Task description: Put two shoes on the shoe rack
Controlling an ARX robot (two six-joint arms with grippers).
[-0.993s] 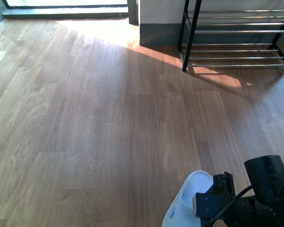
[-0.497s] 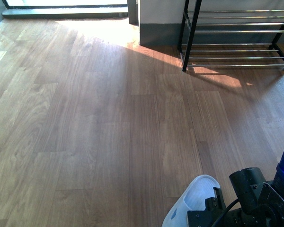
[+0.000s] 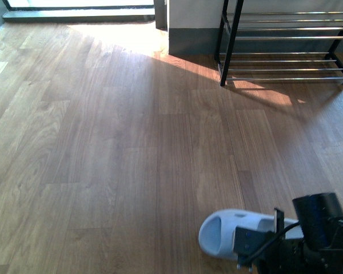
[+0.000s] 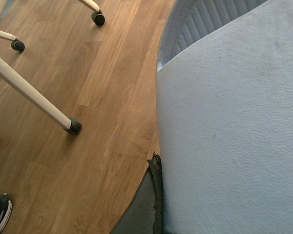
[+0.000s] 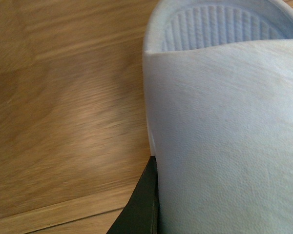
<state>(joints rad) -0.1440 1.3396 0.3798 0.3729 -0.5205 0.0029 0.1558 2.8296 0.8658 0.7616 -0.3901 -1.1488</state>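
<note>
Shelving: the shoe rack (image 3: 231, 43), a black frame with thin chrome bars, shows bare tiers. Well apart from the rack, on the robot's side, the right gripper (image 3: 252, 242) is clamped on a pale blue slide (image 3: 223, 231) of pebbled rubber with a ridged footbed. The left gripper (image 4: 210, 224) clamps a second slide (image 4: 234, 122) above the wood floor (image 4: 97, 97); its place relative to the rack cannot be told.

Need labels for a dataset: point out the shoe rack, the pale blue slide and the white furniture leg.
shoe rack (image 3: 286, 69), front view, on a chrome bar of its bottom shelf.
pale blue slide (image 3: 228, 220), front view, on its upper strap.
white furniture leg (image 4: 34, 96), left wrist view, midway along the leg.
</note>
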